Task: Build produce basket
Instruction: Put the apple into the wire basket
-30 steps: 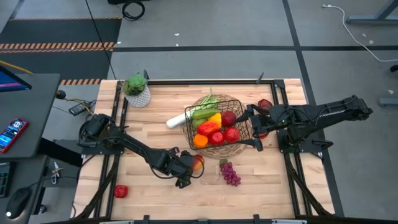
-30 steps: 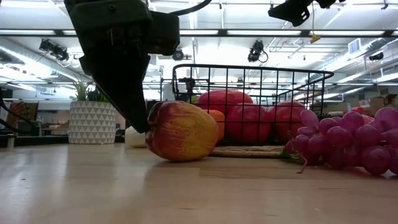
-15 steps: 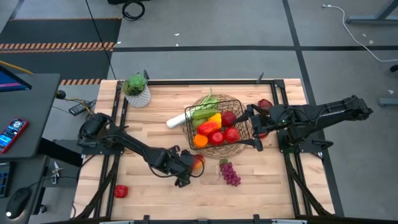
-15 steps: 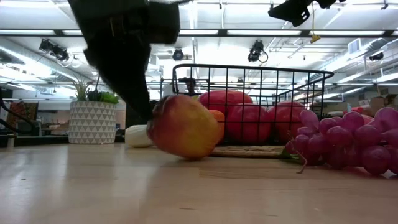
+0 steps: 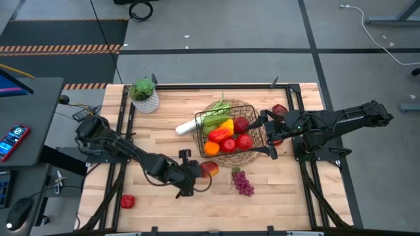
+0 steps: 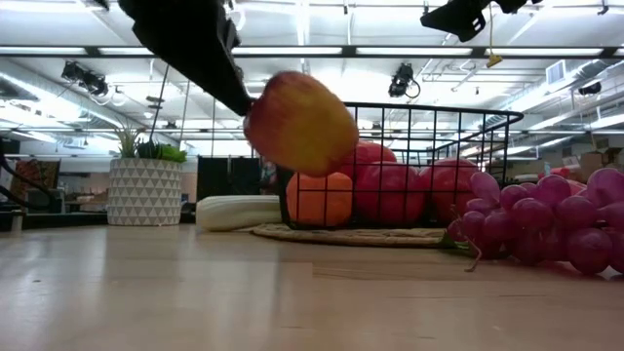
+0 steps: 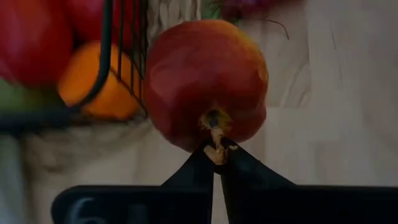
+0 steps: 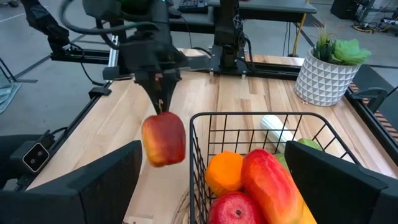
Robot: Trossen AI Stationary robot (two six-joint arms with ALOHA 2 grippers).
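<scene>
Left gripper (image 7: pixel 216 152) fingers pinch the apple (image 5: pixel 210 169) by its stem, airborne just near-left of the wire basket (image 5: pixel 260 124); bare tabletop below. The left wrist view shows the stem pinch most clearly. Right gripper (image 5: pixel 270 134) spread wide at the basket's right rim.

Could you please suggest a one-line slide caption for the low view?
Left gripper shut on the stem of a red apple, lifted clear of the table beside the black wire basket and purple grapes.

Floor (image 5: pixel 216 26): grey, hazard-striped mat (image 5: pixel 62 48) at ten o'clock.
Ceiling (image 6: pixel 390 29): long fluorescent strips.
Desk (image 5: pixel 29 118): nine o'clock, phone (image 5: pixel 13 139) resting.
</scene>
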